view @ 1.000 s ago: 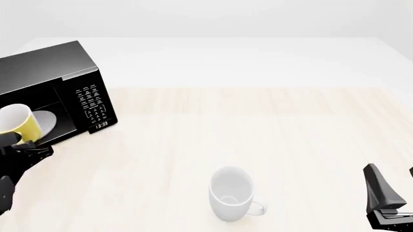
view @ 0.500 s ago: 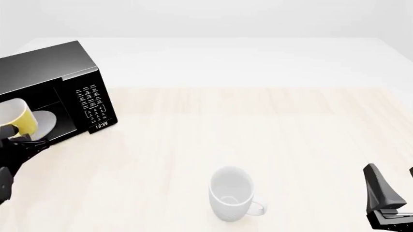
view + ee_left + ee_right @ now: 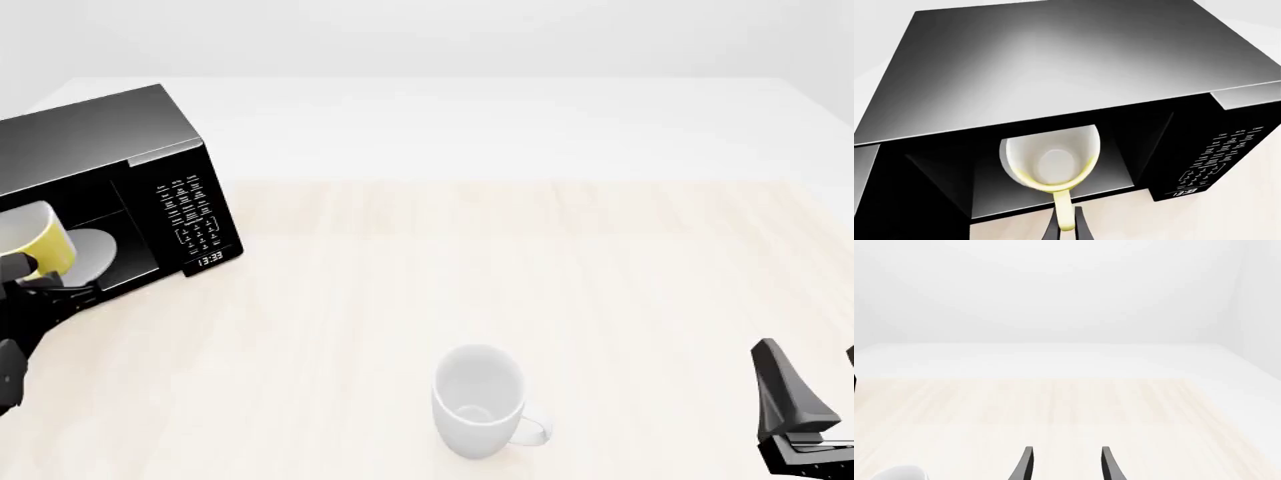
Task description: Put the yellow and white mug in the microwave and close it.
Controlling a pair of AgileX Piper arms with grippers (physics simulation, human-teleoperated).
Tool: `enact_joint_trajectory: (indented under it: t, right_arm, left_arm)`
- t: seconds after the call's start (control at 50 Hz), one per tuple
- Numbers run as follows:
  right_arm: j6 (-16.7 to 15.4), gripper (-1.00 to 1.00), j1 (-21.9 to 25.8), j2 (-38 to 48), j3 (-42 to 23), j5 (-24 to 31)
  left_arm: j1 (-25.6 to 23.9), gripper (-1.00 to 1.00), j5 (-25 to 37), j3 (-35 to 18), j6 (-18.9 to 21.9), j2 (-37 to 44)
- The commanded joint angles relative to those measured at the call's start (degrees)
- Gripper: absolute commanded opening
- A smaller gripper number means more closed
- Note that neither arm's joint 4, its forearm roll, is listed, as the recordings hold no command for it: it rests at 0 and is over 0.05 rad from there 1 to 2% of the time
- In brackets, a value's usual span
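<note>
The black microwave stands at the table's far left with its cavity open and a white turntable plate inside. The yellow and white mug hangs at the mouth of the cavity, tipped so its white inside faces back toward the arm. My left gripper is shut on its yellow handle. In the left wrist view the mug sits in front of the opening of the microwave, with the left gripper clamped on the handle. My right gripper rests open at the near right, fingers apart and holding nothing in the right wrist view.
An all-white mug stands upright near the table's front middle; its rim shows in the right wrist view. The button panel with the clock display is on the microwave's right side.
The left gripper has carried the yellow mug a little further forward and left, at the mouth of the microwave's cavity. The right arm and white mug have not moved.
</note>
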Motion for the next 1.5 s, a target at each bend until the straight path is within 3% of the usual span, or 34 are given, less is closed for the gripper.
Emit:
enact_joint_trajectory:
  t: [0.02,0.82,1.5]
  right_arm:
    - [0.00,1.00,0.00,-0.01,0.00,0.00]
    - [-0.01,1.00,0.00,0.00,0.00,0.00]
    - [0.00,1.00,0.01,-0.01,0.00,0.00]
  left_arm:
    - [1.31,-1.00,0.07,-4.92,1.20,3.82]
    - [2.15,-1.00,1.34,-11.01,1.04,10.48]
    - [0.92,-1.00,1.57,-12.78,0.41,15.08]
